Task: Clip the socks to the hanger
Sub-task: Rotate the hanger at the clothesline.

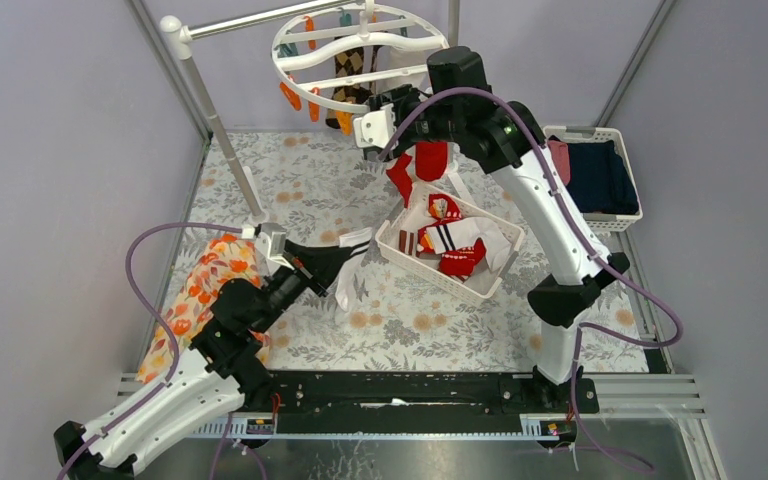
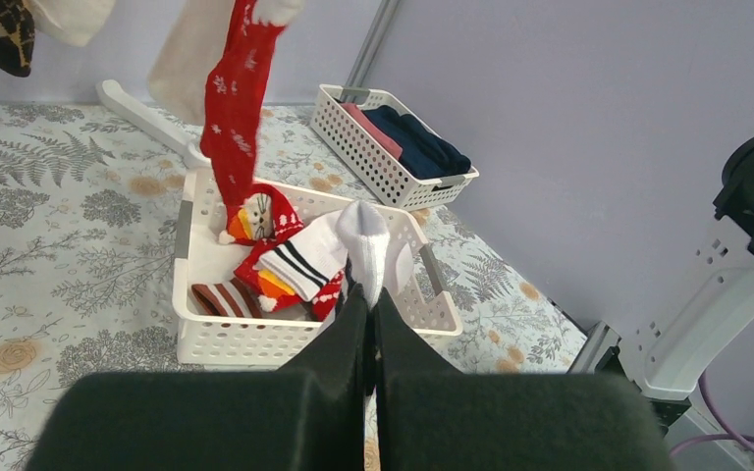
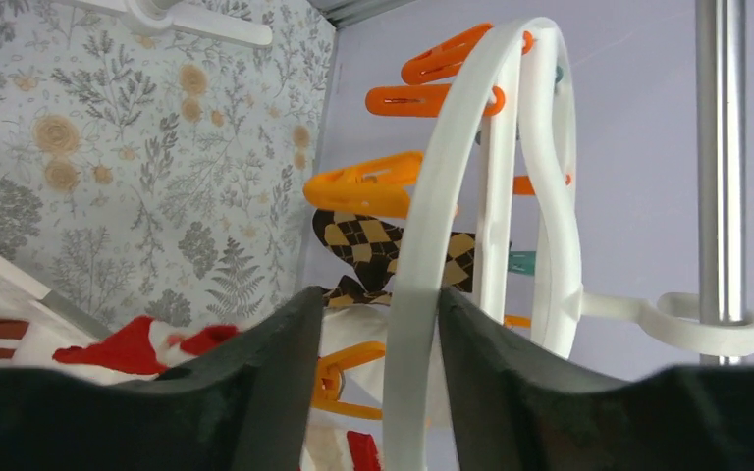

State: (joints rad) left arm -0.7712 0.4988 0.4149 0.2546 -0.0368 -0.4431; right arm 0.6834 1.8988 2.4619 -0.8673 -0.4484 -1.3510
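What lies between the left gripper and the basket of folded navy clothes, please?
The white slatted basket of socks sits between the left gripper and the clothes basket, as the left wrist view shows.

Light is bright, even and diffuse in all three views, leaving only faint, soft shadows. In the left wrist view the left pincer [image 2: 368, 294] is a dark, soft-edged mass close to the lens. The white sock [image 2: 363, 235] nipped at its tips looks almost washed out. The red sock [image 2: 236, 108] hanging above and left of those tips is smeared by motion blur. In the right wrist view the right pincer [image 3: 378, 294] is black and out of focus. The hanger [image 3: 417, 226] ring between its parted fingers is soft, while the orange clips [image 3: 363, 186] beyond are crisper. The metal pole [image 3: 719, 147] to its right carries a pale streak of glare. The overhead view is sharp, with straight lines leaning outward near the corners.
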